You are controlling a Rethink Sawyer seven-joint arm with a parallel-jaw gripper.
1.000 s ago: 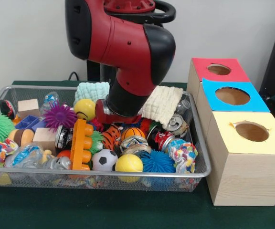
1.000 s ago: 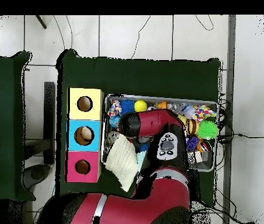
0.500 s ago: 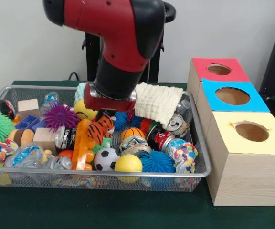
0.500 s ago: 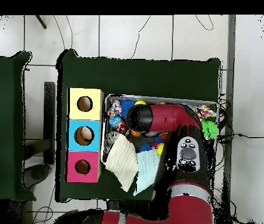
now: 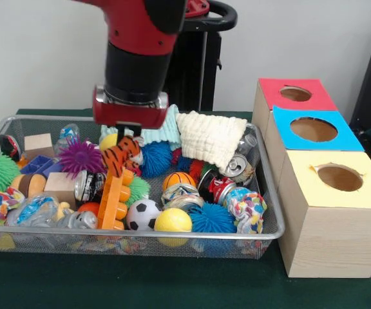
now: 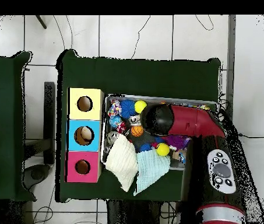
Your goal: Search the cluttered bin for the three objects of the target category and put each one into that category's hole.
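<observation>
So the gripper (image 5: 127, 136) is clamped on the tiger-striped toy (image 5: 122, 156), hanging just above the orange block (image 5: 113, 194) in the wire bin (image 5: 270, 193). I'd lift it straight up first so it clears the clutter, then carry it across to the boxes (image 5: 327, 209) beside the bin.

A glossy red arm (image 5: 140, 22) is seen, ending in a black cylindrical wrist section (image 5: 136, 74) closed off by a silver ring and a red flange plate (image 5: 130, 113). From overhead, a red link (image 6: 192, 121) with a black rounded end cap and a grey button panel (image 6: 220, 173) is shown.
</observation>
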